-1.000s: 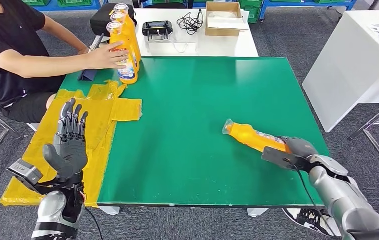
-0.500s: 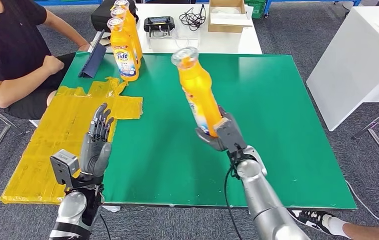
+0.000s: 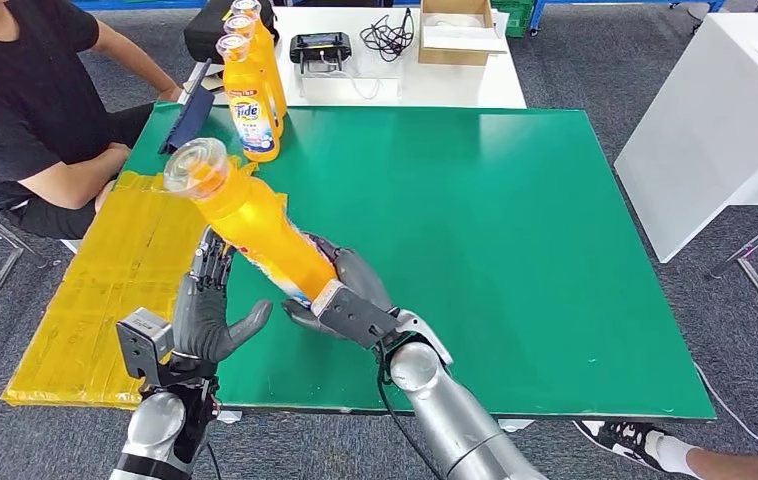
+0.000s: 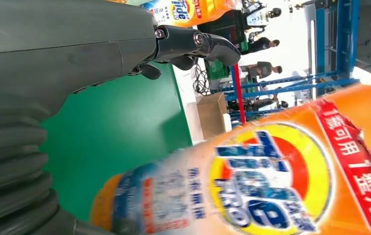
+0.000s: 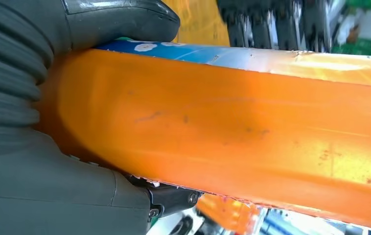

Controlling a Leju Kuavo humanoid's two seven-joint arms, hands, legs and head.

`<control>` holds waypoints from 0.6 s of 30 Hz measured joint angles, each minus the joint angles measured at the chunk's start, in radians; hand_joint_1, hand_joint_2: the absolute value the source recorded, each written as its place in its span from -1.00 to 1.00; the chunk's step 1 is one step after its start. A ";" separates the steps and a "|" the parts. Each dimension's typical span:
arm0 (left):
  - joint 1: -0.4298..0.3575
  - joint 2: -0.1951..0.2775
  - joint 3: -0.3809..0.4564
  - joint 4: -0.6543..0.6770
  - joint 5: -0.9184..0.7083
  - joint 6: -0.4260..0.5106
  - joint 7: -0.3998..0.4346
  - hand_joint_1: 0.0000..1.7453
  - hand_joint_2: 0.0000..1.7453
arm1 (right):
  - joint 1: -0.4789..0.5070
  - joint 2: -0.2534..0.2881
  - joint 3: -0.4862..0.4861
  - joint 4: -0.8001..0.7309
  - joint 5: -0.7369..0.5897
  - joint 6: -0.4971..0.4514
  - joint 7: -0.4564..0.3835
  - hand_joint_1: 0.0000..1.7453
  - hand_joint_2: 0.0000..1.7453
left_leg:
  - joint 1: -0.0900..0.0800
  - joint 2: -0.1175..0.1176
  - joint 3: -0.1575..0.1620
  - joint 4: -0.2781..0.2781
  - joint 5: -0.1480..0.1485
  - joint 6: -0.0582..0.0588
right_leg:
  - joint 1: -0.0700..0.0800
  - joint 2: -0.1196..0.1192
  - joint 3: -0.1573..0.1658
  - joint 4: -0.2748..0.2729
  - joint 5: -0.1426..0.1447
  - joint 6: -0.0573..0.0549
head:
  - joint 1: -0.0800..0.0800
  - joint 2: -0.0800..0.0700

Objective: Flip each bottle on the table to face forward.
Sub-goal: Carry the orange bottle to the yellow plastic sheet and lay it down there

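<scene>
Orange detergent bottle (image 3: 260, 225), lifted off the green table (image 3: 515, 220), sits left of centre in the head view, tilted so its clear cap (image 3: 195, 167) points toward the upper left. The robot's right hand (image 3: 345, 300) grips the bottle's base from the lower right, thumb and fingers wrapped around it. In the right wrist view the orange body (image 5: 232, 132) runs across the frame, with the thick grey thumb (image 5: 120, 19) pressed over its blue-edged label side. The left hand (image 3: 205, 310) is raised just beside the bottle, at its lower left, fingers spread apart and holding nothing; whether they touch the bottle cannot be told. In the left wrist view the bottle's label (image 4: 271, 181) looms close and blurred, with a red and yellow roundel and blue lettering.

Further off, at the upper left of the head view, a row of upright orange bottles (image 3: 248, 95) stands at the table's far left edge, the front one's label facing the camera. A yellow sheet (image 3: 105, 290) covers the table's left side. A seated person in a black shirt (image 3: 15, 90) occupies the upper left corner. Behind the green table, a white table (image 3: 395, 85) carries a cardboard box (image 3: 460, 30), cables (image 3: 387, 38) and a black device (image 3: 318, 48).
</scene>
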 joint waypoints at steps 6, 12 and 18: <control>0.007 0.000 -0.005 0.000 0.035 -0.007 -0.002 -1.00 1.00 | 0.004 0.005 0.182 0.078 -0.127 -0.041 0.030 1.00 1.00 | 0.000 0.000 0.000 0.000 0.000 0.000 | 0.000 0.000 -0.001 0.000 0.000 0.000 | 0.000 0.000; 0.042 0.001 -0.019 0.000 0.083 -0.014 -0.002 -1.00 1.00 | 0.006 0.004 0.410 0.193 -0.250 -0.061 0.051 1.00 1.00 | 0.000 0.001 -0.001 0.000 0.000 0.000 | 0.000 0.000 -0.002 0.000 0.000 0.000 | 0.000 0.000; 0.086 0.007 -0.019 0.006 0.134 -0.039 0.012 -1.00 1.00 | -0.012 -0.003 0.524 0.270 -0.276 -0.060 0.055 1.00 1.00 | -0.002 0.001 0.000 0.000 0.000 0.000 | 0.000 0.001 -0.003 -0.001 0.000 0.000 | 0.000 0.000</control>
